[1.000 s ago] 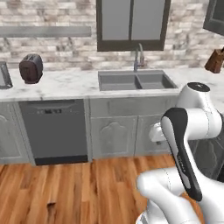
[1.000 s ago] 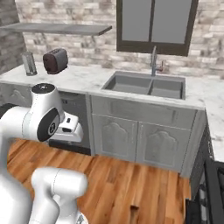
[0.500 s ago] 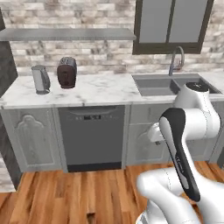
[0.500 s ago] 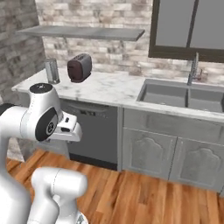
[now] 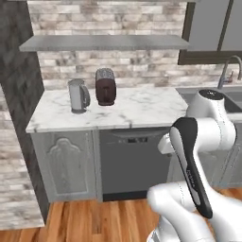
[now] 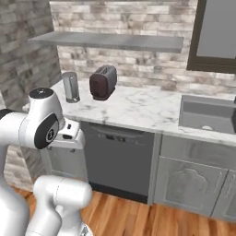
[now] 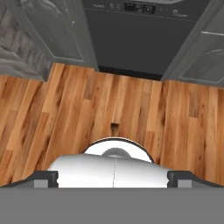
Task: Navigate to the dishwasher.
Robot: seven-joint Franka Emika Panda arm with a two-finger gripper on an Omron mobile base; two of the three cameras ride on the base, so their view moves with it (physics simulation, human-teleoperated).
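- While the arm folds up at lower right of the left base view, the dishwasher sits at centre under the marble bench, between arched cabinet doors.
- On the bench at upper left stand a kettle and a dark toaster, just beside each other.
- The tool is released, not clenched.
- The hand view's top centre shows the dishwasher above wooden floor.
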